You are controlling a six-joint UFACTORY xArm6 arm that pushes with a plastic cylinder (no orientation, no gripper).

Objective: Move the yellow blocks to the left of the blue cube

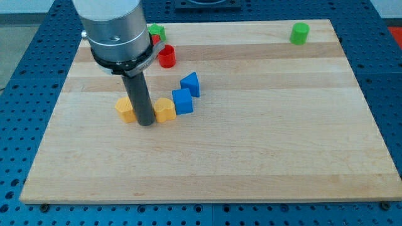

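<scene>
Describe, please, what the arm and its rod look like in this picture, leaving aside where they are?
The arm shows as a wide, light grey metallic cylinder with a darker band and a black ring at its base. Below it hangs a straight, round, dark grey rod, plain and unmarked, ending in my tip. No cables or labels are visible.

Pale wood bench [264,157]. Near centre, a row: yellow block [125,109], second yellow block [164,109], blue cube [183,101] touching it at 3 o'clock. Blue block [190,84] just beside the cube, toward 1 o'clock. Red cylinder [166,56] toward 12. Green block [156,31] at the far edge. Green cylinder [300,33] well apart, toward 2.
</scene>
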